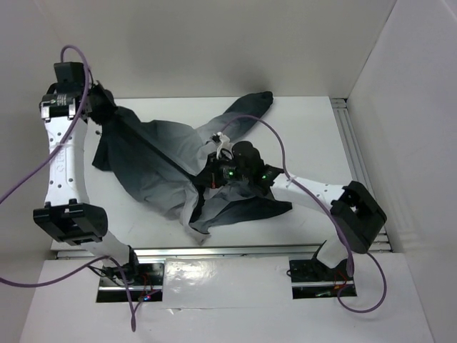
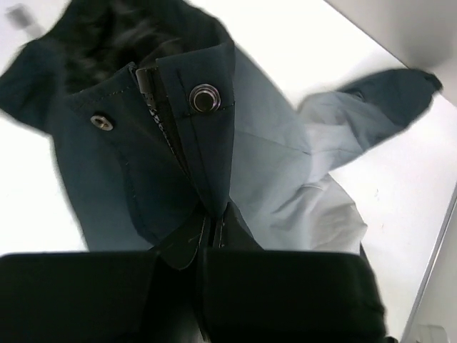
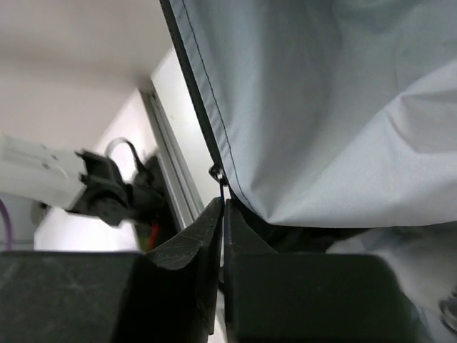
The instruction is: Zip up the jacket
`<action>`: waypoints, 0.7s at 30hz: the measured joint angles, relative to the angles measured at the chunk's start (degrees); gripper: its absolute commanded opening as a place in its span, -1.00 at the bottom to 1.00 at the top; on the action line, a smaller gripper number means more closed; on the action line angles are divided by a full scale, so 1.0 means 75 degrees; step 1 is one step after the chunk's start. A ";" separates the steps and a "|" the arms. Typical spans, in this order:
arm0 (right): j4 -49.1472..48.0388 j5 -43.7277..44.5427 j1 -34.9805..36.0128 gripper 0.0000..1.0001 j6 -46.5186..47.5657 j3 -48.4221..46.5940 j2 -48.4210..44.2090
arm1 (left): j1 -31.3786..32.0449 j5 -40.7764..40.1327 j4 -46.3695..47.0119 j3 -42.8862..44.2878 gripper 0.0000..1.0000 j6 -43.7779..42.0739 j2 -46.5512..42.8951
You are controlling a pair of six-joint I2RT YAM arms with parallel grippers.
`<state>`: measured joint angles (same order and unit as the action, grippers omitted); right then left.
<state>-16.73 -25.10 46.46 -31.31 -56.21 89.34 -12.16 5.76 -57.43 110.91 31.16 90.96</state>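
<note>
Pinching the jacket (image 1: pixel 153 153), left hand (image 2: pixel 208 239) and right hand (image 3: pixel 223 214) sit closed.

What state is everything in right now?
jacket: front stretched taut between the grippers, grey outer shell showing.
snap button: unfastened.
left gripper: shut on the jacket's front edge.
right gripper: shut on the jacket's edge.

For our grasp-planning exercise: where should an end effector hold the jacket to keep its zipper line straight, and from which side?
Probably the end of the zipper, where the two front edges of the jacket meet, approached in line with the teeth. The fabric there is thin and flat; the left end effector pinches it that way.
</note>
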 measured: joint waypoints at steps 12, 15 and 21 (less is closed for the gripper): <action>0.4730 0.1119 0.0125 0.55 0.1311 -0.0242 -0.0886 | 0.2363 -0.0195 0.1953 0.1064 -1.00 -0.0146 0.1122; 0.5021 0.1874 0.0163 0.61 0.1387 -0.0938 -0.1189 | 0.2806 -0.0184 0.2017 0.1393 -1.00 -0.0143 0.1250; 0.4873 0.2786 0.0187 0.64 0.1682 -0.2693 -0.0589 | 0.3075 -0.0140 0.2069 0.2218 -1.00 -0.0140 0.1376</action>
<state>19.81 -4.21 47.86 -18.70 -76.40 84.93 10.90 4.71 -41.91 127.55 30.11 101.27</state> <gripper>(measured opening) 0.820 0.048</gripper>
